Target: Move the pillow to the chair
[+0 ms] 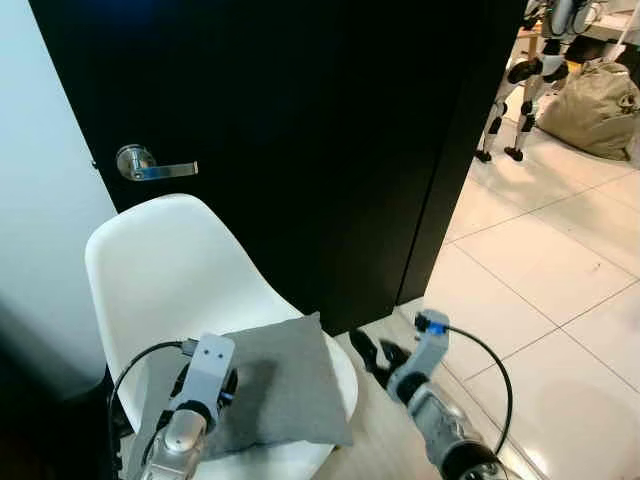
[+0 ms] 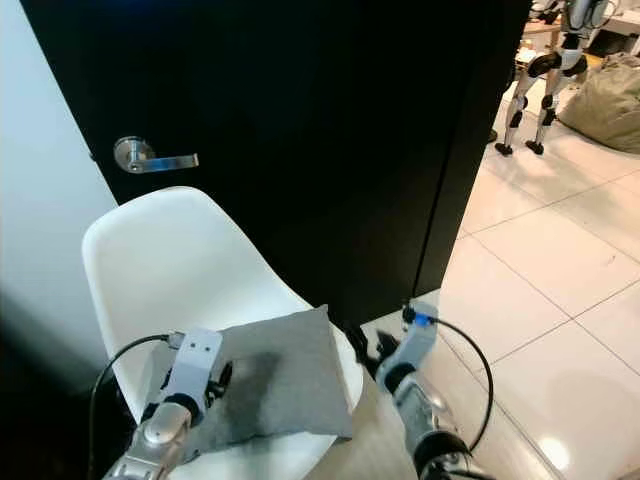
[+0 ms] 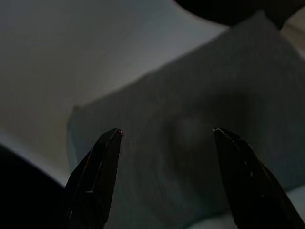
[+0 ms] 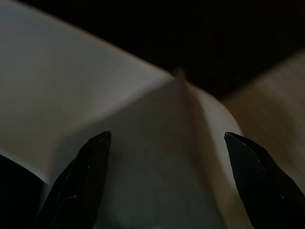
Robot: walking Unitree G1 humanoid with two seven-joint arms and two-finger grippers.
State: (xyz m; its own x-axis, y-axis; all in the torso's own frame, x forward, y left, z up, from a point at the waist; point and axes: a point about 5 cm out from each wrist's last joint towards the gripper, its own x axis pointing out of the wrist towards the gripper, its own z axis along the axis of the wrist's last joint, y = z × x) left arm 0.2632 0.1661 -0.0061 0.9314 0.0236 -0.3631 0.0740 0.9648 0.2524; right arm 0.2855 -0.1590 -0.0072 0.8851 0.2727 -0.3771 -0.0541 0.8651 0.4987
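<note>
Pillow (image 1: 275, 385) lying on seat of chair (image 1: 170, 270); door (image 1: 300, 130) right behind chair, handle (image 1: 150, 165) above backrest; tiled floor (image 1: 560, 290) to the right.

No readable txt, labels, brands or nos. anywhere on what's in view.

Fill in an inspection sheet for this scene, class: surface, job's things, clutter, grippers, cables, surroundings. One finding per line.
Surface: white chair seat, partly covered.
Job's things: grey pillow lies flat on the chair seat.
Clutter: nothing seen on the chair besides the pillow.
Grippers: left gripper open above the pillow; right gripper open beside the seat's edge.
Cables: black cable loops at the left wrist; another at the right wrist.
Surroundings: black door with lever handle, tiled floor, second robot's legs, tan beanbag.
</note>
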